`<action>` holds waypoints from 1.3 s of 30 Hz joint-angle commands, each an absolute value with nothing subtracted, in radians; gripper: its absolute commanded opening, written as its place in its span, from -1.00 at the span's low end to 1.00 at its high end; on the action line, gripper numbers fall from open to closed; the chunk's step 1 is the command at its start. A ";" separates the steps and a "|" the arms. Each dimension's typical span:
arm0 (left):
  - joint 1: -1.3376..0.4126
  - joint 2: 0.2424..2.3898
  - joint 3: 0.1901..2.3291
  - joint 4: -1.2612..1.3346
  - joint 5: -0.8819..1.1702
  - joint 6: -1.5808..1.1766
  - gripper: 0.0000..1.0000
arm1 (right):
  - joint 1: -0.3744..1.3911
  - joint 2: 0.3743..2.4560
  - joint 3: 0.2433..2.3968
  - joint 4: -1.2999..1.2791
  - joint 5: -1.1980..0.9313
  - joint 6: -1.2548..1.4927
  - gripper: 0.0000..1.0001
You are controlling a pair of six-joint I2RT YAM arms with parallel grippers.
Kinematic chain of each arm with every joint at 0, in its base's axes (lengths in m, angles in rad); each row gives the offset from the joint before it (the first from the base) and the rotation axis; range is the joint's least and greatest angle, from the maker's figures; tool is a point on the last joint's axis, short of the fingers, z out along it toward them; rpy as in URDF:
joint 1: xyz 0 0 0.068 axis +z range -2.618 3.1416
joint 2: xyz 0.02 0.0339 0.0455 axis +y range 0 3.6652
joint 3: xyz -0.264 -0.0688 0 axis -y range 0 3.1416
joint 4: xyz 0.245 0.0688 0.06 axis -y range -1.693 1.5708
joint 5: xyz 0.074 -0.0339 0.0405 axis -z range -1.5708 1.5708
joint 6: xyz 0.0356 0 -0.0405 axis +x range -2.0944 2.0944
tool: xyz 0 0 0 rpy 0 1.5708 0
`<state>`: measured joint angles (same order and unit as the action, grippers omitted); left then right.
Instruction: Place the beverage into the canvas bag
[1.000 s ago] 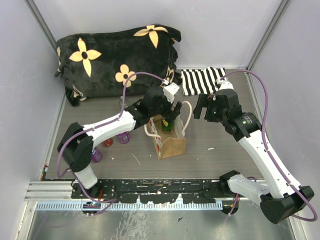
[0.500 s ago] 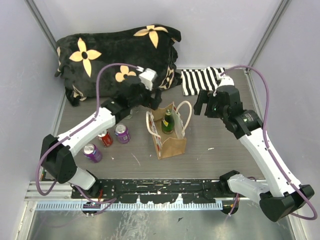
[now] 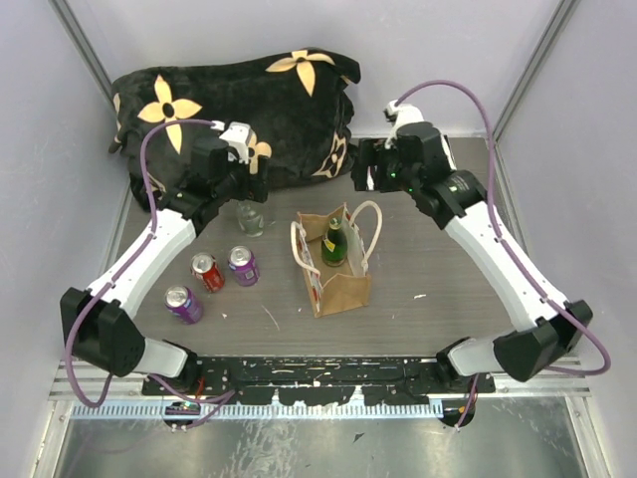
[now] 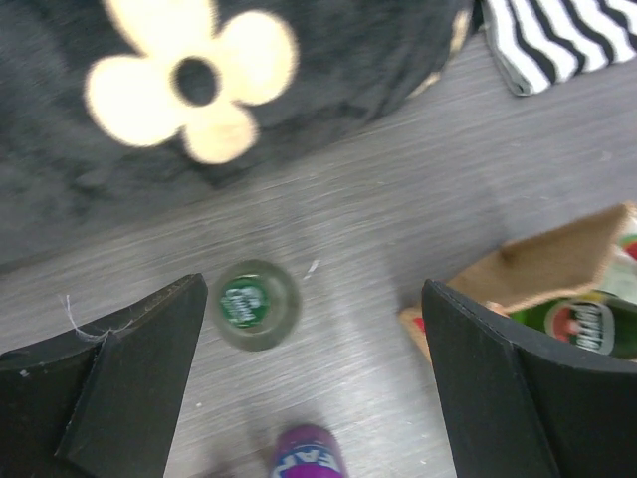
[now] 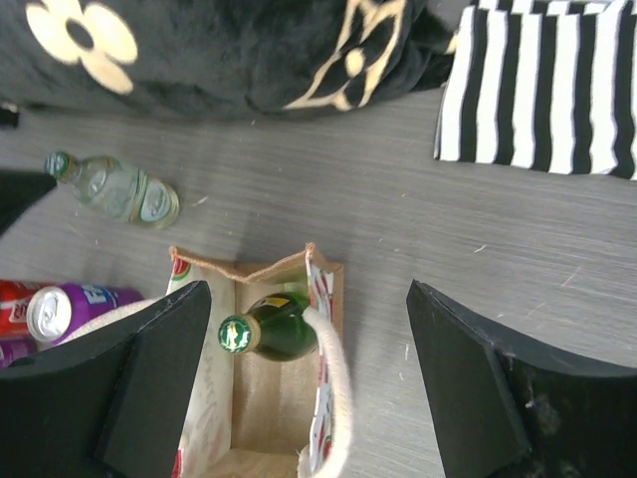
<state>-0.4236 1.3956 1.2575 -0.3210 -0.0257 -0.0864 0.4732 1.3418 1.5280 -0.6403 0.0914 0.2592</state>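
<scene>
Since the canvas bag (image 3: 338, 282) stands upright near the middle of the table (image 3: 448, 284) with its mouth open to the top, the green glass bottle (image 3: 334, 243) inside it shows plainly, neck up, toward the bag's far end. The right wrist view looks down on its green cap and shoulder within the tan walls. One cream rope handle (image 3: 374, 227) loops out on the bag's right side and the other (image 3: 296, 251) on its left; from the right wrist, one of them runs along the bag's edge just beside the bottle.

To the left of the bag, a clear bottle with a green cap (image 3: 250, 217) stands upright, apart from the bag. Nearer the arm bases, a purple can (image 3: 243, 266) and a red can (image 3: 207, 272) stand just beside each other, and a second purple can (image 3: 182, 304) sits further left. The big black plush with yellow flowers (image 3: 229, 110) fills the far-left corner. A black-and-white striped cloth (image 5: 547, 90) lies at the far right, covered by the right arm in the top view.

The left gripper (image 3: 242, 185) hangs above the clear bottle, jaws wide apart and holding nothing. The right gripper (image 3: 367, 171) hangs beyond the bag's far end, in front of the plush, jaws also apart and empty.
</scene>
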 commanded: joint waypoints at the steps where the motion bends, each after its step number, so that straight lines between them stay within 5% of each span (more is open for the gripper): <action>1: -0.360 1.433 1.262 -0.362 -0.061 -0.096 0.92 | 0.575 1.399 1.626 -0.630 0.123 0.226 0.70; 16: -0.331 1.457 1.285 -0.439 -0.008 -0.090 0.87 | 0.755 1.627 1.779 -1.020 0.208 0.383 0.51; 27: -0.338 1.379 1.319 -0.608 0.576 -0.500 0.60 | 0.762 1.686 1.753 -1.059 0.234 0.394 0.41; 39: -0.383 1.368 1.302 -0.668 0.771 -0.675 0.58 | 0.762 1.683 1.672 -1.033 0.246 0.410 0.35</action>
